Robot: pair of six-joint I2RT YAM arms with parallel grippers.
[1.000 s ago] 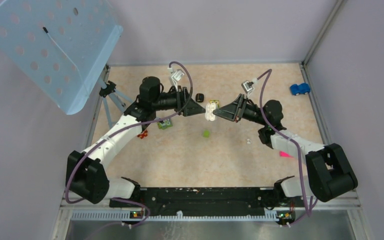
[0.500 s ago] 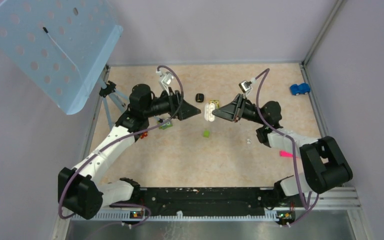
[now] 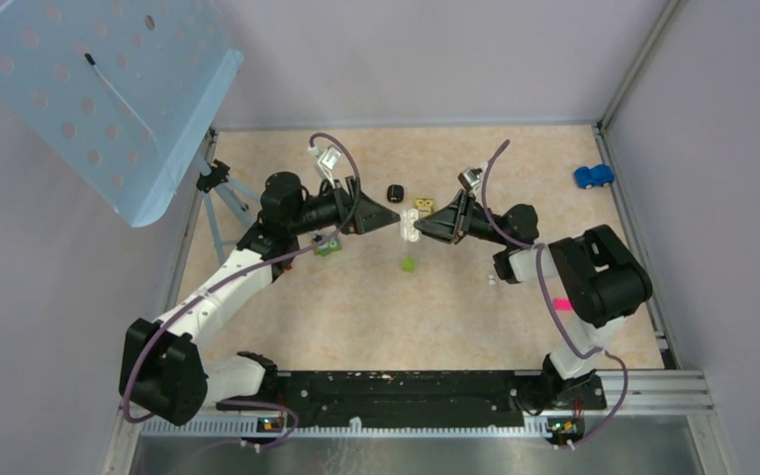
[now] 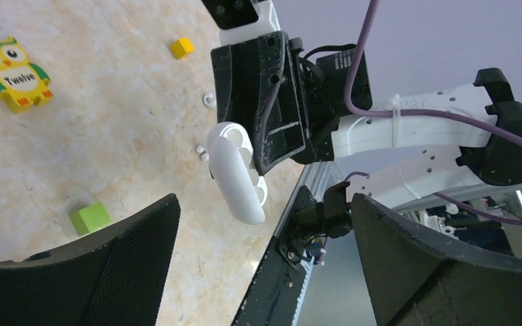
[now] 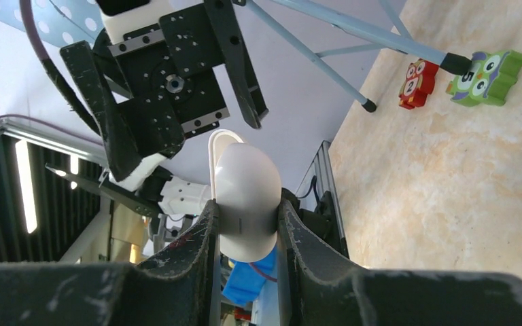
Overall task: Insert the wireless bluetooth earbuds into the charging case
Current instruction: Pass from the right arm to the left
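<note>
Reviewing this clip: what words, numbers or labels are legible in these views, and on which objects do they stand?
"Twelve": on the yellow owl block, left wrist view.
"5": on the green owl block, right wrist view.
Too small to read: any marking on the red owl block.
No text shows on the white charging case.

Three owl blocks are counted: the yellow owl (image 4: 12, 63), the green owl (image 5: 487, 76), the red owl (image 5: 414, 82). Two small cubes are seen: the green cube (image 4: 90, 217), the yellow cube (image 4: 182, 47). One charging case (image 4: 234, 178) is spotted, and one blue toy car (image 3: 593, 176) is noted.
</note>
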